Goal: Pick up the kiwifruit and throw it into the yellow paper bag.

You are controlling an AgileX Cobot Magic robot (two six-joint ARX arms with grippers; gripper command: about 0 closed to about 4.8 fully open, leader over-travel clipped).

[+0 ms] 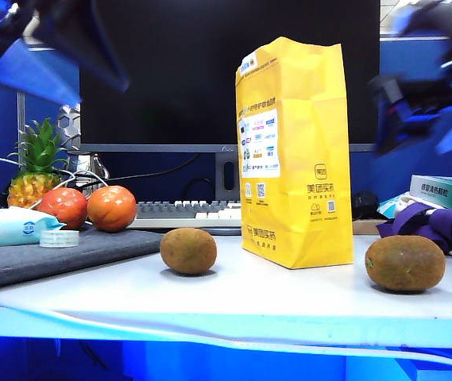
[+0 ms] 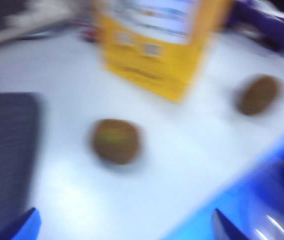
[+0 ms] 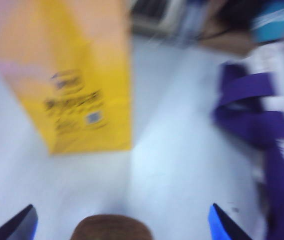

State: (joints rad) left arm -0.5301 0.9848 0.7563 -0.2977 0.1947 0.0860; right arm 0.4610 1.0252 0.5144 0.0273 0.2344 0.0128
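The kiwifruit (image 1: 405, 263), large, oval and greenish brown, lies on the white table right of the yellow paper bag (image 1: 293, 155), which stands upright. My right arm (image 1: 420, 95) is a blur high above the fruit. In the right wrist view my right gripper (image 3: 122, 205) is open, and the kiwifruit (image 3: 112, 228) shows low between its blue fingertips (image 3: 220, 224), with the bag (image 3: 82, 80) beyond. My left arm (image 1: 59, 40) hangs blurred at the upper left. My left gripper (image 2: 124, 210) is open and empty above the table, and sees the bag (image 2: 156, 55) and the far kiwifruit (image 2: 258, 94).
A smaller, rounder kiwifruit (image 1: 188, 251) lies left of the bag. A grey mat (image 1: 43, 258), tape roll (image 1: 59, 238), tissue pack (image 1: 7, 226), two red-orange fruits (image 1: 111, 208) and a pineapple (image 1: 35, 171) sit left. Purple cloth (image 1: 432, 222) and a teal box (image 1: 448, 192) sit right; the keyboard (image 1: 186, 213) lies behind.
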